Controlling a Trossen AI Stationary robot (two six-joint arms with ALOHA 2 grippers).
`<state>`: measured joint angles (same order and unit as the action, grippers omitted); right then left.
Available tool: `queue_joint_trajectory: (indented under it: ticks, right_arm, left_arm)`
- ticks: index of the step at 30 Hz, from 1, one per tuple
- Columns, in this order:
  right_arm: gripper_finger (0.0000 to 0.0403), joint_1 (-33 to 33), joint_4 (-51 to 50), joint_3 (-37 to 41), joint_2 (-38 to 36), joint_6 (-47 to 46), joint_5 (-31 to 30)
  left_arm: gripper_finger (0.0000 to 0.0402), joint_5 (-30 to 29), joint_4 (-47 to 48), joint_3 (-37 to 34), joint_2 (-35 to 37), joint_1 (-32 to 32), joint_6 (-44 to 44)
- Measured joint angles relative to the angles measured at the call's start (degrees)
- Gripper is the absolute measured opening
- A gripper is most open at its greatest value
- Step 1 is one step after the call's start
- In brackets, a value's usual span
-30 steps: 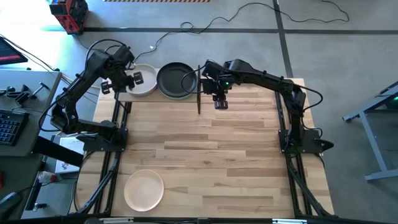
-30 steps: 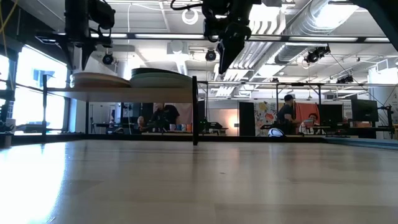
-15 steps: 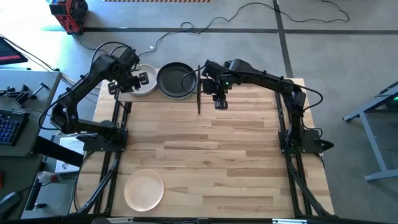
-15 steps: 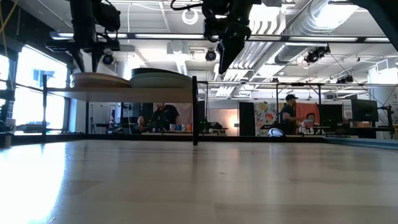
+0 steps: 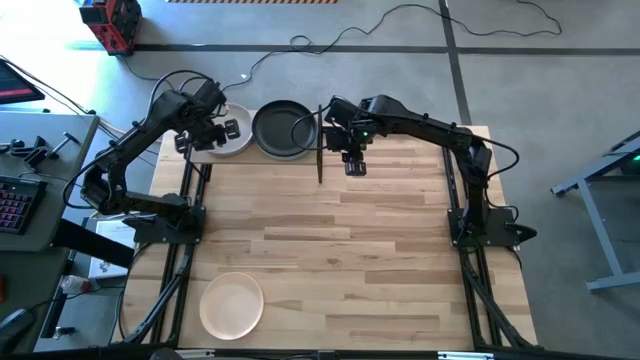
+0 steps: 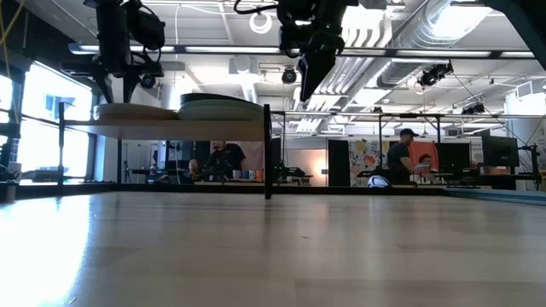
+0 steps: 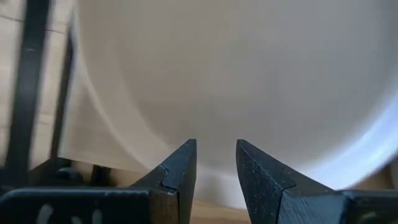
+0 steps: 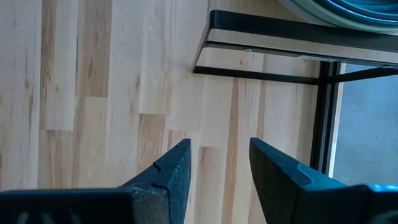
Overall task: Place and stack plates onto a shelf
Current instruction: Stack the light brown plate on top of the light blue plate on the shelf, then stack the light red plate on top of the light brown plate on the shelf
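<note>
The shelf [image 6: 188, 130] stands at the table's far left and carries two stacks of plates. A pale cream plate [image 5: 238, 138] tops the left stack, and a black plate [image 5: 283, 128] tops the right one. My left gripper [image 5: 205, 132] points down over the cream plate's left rim [image 7: 214, 186], its fingers a little apart with nothing between them. My right gripper [image 5: 353, 165] hangs open above bare table, just right of the shelf's right posts [image 8: 273, 37]. Another cream-peach plate [image 5: 232, 305] lies flat on the table near its front left corner. My left gripper comes from above with both fingertips [image 7: 180, 168] right over the cream plate's rim. The fingers stand side by side along the rim, not one inside and one outside. Whether they touch the plate I cannot tell.
The shelf's black posts [image 6: 267, 149] rise from the table at its corners. Bare wooden tabletop [image 5: 350, 240] spreads through the middle and right. A bluish plate edge [image 8: 348, 12] shows on the shelf in the right wrist view. People stand in the room beyond the table.
My left gripper has sunk toward the cream plate on the shelf and shifted a little toward the table's right. My right arm has kept still.
</note>
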<state>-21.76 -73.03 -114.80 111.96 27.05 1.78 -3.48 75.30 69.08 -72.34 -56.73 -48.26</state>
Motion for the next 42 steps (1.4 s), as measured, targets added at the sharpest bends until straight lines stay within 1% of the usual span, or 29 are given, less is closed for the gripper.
queue_joint_trajectory:
  ticks: [4, 11, 13, 17, 19, 23, 28, 32, 38, 42]
  right_arm:
    - [0.0142, 0.0, 0.0, 0.0, 0.0, 0.02, 0.0]
    - [0.0142, 0.0, 0.0, 0.0, 0.0, 0.02, 0.01]
    - [0.0142, 0.0, -0.02, 0.0, 0.0, 0.02, 0.07]
    - [0.0142, 0.0, -0.02, 0.0, 0.0, -0.23, 0.39]
    - [0.0142, 0.0, -0.02, 0.0, 0.0, -0.92, 0.42]
    - [0.0142, 0.0, -0.24, 0.0, 0.0, -2.93, 0.43]
    - [0.0142, 0.02, -4.04, 0.0, 0.0, -8.46, 0.44]
    - [0.0142, 0.51, -6.3, 0.0, 0.0, -12.8, 0.43]
    - [0.0142, 3.45, -7.71, 0.0, 0.0, -22.75, 0.48]
    - [0.0142, 6.73, -7.85, 0.0, 0.0, -29.09, 0.46]
  left_arm:
    - [0.0101, 2.82, -0.81, 0.4, 0.01, 0.0, 1.32]
    - [0.0101, 3.51, -1.55, 5.04, 0.03, 0.05, 2.56]
    - [0.0101, 5.42, -1.53, 6.51, 0.03, 0.49, 3.3]
    - [0.0101, 12.01, -1.58, 8.02, 0.51, 3.54, 5.38]
    - [0.0101, 13.84, -1.42, 8.02, 1.09, 6.49, 5.46]
    - [0.0101, 14.59, -0.95, 8.02, 2.55, 14.11, 6.9]
    - [0.0101, 11.46, 2.67, 8.02, 4.02, 24.22, 5.41]
    - [0.0101, 10.27, 5.31, 8.02, 4.89, 31.83, 3.85]
    - [0.0101, 9.99, 6.59, 7.98, 4.9, 42.34, 2.4]
    - [0.0101, 9.96, 6.73, 6.3, 4.9, 48.56, 2.37]
